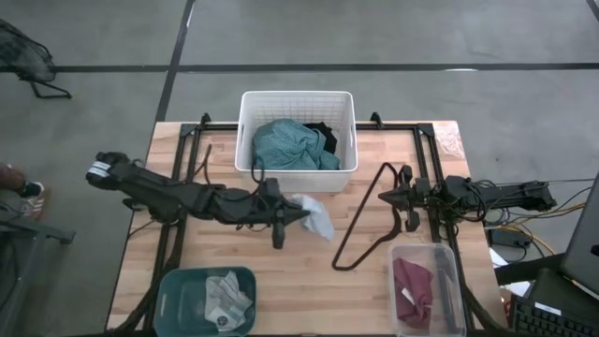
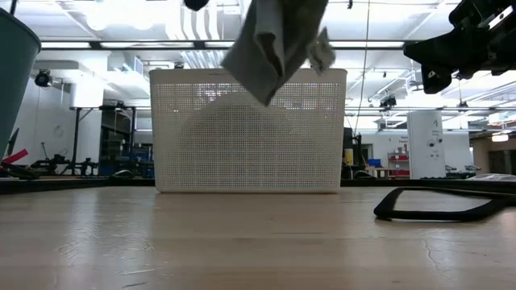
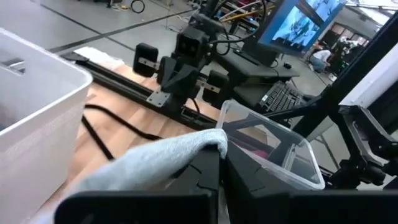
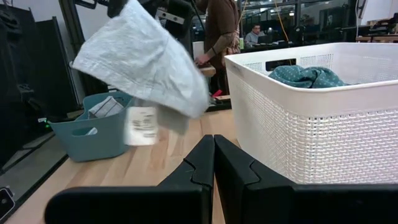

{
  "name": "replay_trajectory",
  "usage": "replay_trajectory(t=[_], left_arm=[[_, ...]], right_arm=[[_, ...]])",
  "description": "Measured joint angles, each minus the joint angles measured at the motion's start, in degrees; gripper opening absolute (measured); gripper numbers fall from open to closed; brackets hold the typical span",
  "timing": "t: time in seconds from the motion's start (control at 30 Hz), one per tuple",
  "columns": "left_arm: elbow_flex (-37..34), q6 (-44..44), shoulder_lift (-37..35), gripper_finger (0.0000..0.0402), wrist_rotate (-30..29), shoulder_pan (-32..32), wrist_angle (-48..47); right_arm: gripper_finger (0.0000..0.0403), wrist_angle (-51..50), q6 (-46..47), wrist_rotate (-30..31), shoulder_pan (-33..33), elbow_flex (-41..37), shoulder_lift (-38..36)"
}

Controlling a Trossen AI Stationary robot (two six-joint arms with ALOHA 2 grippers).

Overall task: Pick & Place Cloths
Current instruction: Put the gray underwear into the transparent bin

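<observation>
A pale grey rag [image 1: 318, 217] hangs over the middle of the table, and my left gripper [image 1: 301, 216] is shut on it. The rag [image 4: 140, 59] also shows in the right wrist view, a white label dangling from it. Behind it stands a white bin [image 1: 298, 101] holding a teal cloth [image 1: 290, 145] and a black garment [image 1: 323, 136]. A teal bin [image 1: 178, 285] at the near left holds grey and white rags [image 1: 225, 300]. A clear bin [image 1: 447, 271] at the near right holds a maroon cloth [image 1: 412, 285]. My right gripper [image 1: 386, 197] waits shut at the table's right. My left gripper pinches the rag's upper part [image 3: 205, 142] between its two fingers. The fingers are about level and come from the table's left. The cloth bunches over the fingertips, so I cannot tell how many layers are held. The rag [image 2: 270, 40] hangs slack below, clear of the table.
A thin black wire hanger [image 1: 360, 225] lies on the table between the rag and my right arm. A person [image 4: 221, 28] stands beyond the table's left side. Bare wood lies in front of the white bin.
</observation>
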Motion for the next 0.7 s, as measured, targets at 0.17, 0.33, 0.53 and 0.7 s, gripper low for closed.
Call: replay_trajectory(t=[0.17,0.33,0.53,0.7], left_arm=[[5.6,4.1,4.2,0.0007,1.4,1.1,0.1],[12.1,8.9,8.3,0.0007,5.1,2.9,0.0],[17.0,10.7,11.9,0.0007,10.3,3.9,-3.8],[15.6,9.1,12.9,0.0007,10.7,3.6,-5.4]], right_arm=[[0.0008,0.0,0.0,0.0,0.0,0.0,0.0],[0.0008,0.0,0.0,0.0,0.0,0.0,0.0],[0.0008,0.0,0.0,0.0,0.0,0.0,0.0],[0.0008,0.0,0.0,0.0,0.0,0.0,0.0]])
